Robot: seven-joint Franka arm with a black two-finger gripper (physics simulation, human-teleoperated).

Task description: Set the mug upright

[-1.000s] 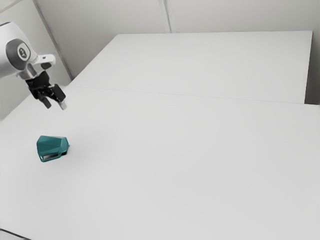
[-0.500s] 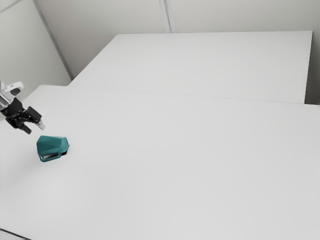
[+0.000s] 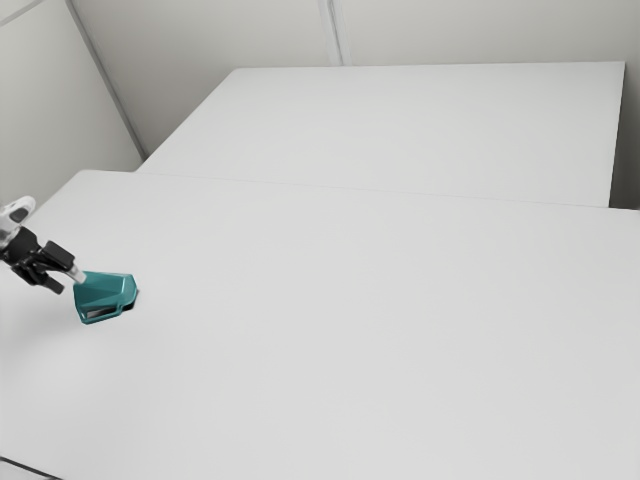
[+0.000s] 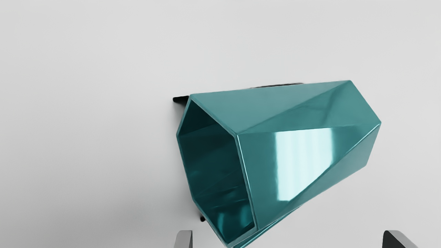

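At the exterior view's left, my gripper [image 3: 68, 281] hangs close to the teal mug [image 3: 104, 292], at the mug's left end. Its fingers stand apart with nothing held; whether a fingertip touches the mug I cannot tell. The faceted mug [image 4: 303, 144] lies on its side in the wrist view, its dark opening showing and its body tapering away toward the base. The two fingertips of the gripper [image 4: 287, 239] are widely spaced, with the mug in front of them. Most of the handle is hidden beneath the mug's body.
The mug lies on a broad white table [image 3: 350, 320]. Behind it a second white surface [image 3: 420, 130] reaches toward the pale walls. A dark thin line [image 3: 30, 467] crosses the exterior view's lower left corner.
My gripper has come down and toward the exterior view's left, then a little lower and closer to the mug. The mug has stayed where it was, on its side.
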